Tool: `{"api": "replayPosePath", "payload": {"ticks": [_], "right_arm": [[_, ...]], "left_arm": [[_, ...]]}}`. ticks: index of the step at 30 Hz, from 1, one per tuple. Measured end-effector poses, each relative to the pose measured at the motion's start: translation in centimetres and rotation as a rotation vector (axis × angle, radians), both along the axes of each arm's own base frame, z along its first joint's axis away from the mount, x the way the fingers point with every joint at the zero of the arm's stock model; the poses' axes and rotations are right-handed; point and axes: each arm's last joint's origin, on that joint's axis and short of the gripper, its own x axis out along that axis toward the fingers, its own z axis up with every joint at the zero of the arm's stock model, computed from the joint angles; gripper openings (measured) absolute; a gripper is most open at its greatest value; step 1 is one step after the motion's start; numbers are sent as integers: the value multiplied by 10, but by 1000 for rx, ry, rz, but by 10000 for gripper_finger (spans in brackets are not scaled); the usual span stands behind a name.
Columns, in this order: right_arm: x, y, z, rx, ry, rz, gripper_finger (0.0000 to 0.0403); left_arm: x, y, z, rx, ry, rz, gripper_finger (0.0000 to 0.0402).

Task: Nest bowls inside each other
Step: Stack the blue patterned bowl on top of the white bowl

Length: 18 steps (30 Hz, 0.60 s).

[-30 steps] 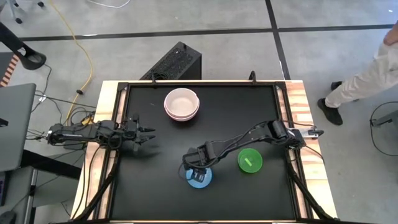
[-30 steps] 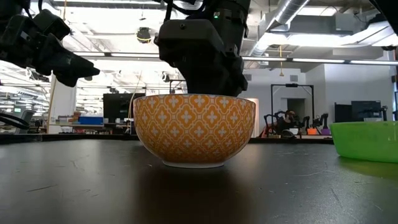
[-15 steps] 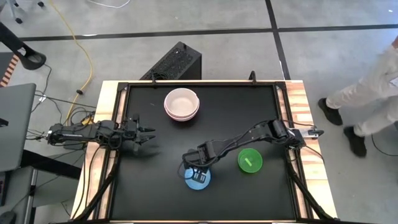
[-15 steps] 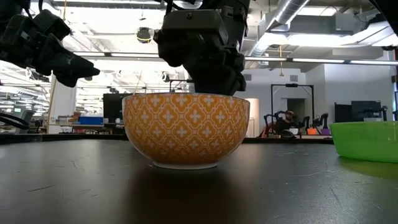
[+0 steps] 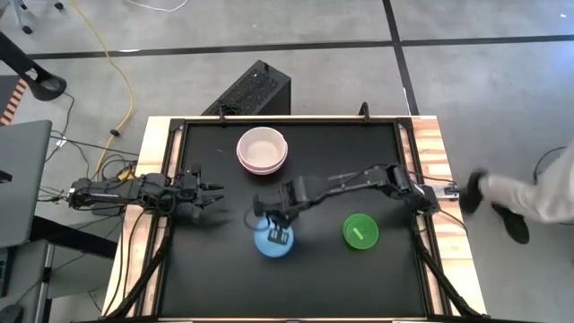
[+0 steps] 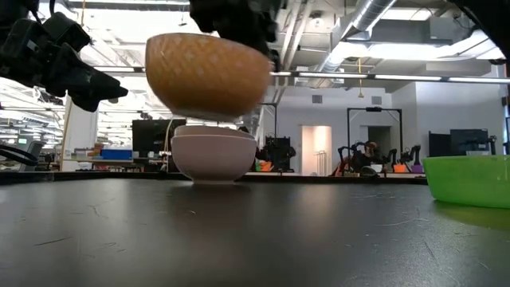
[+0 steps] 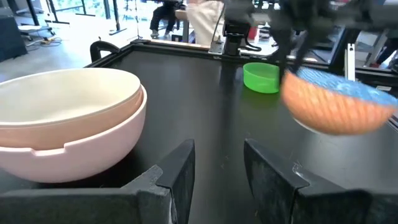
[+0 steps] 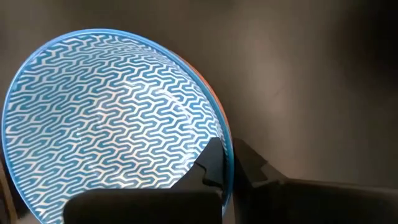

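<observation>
A bowl, blue zigzag inside and orange outside (image 5: 272,242), hangs in the air near the table's middle, with my right gripper (image 5: 279,231) shut on it. In the low view this bowl (image 6: 205,76) floats above the table, in front of the stacked bowls. A beige bowl nested in a pink one (image 5: 262,150) stands at the far middle. A green bowl (image 5: 360,231) stands upright to the right. My left gripper (image 5: 215,197) waits open at the left, pointing level. My right gripper holds the blue bowl by its rim (image 8: 225,144), one finger (image 8: 210,167) inside the bowl and the other outside its wall. The fingers slant down from the far right. The bowl is lifted clear of the table and slightly tilted.
Raised black rails (image 5: 408,152) border the dark table. A black box (image 5: 251,90) and cables lie on the floor beyond the far edge. A person's legs (image 5: 525,193) pass on the right. Bare tabletop lies between the green bowl and the stacked bowls.
My right gripper has shut on the blue bowl's rim, nudged it a little toward the table's left, then lifted it clear and carried it up toward the far left. The bowl has tipped slightly.
</observation>
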Motion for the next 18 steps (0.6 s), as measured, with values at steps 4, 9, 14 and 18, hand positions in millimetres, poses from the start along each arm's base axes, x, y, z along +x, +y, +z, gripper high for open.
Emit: {"api": "replayPosePath", "payload": {"ticks": [4,9,14,18], "right_arm": [[6,-32,29,-45,-108,-13,16],[9,-82,51,-93,-198,-78,16],[9,-138,61,-126,-290,-177,16],[5,-182,62,-129,-327,-290,15]], "left_arm": [[0,0,0,0,0,0,128],[0,0,0,0,0,0,128],[0,0,0,1,0,0,128],[0,0,0,3,1,0,128]]}}
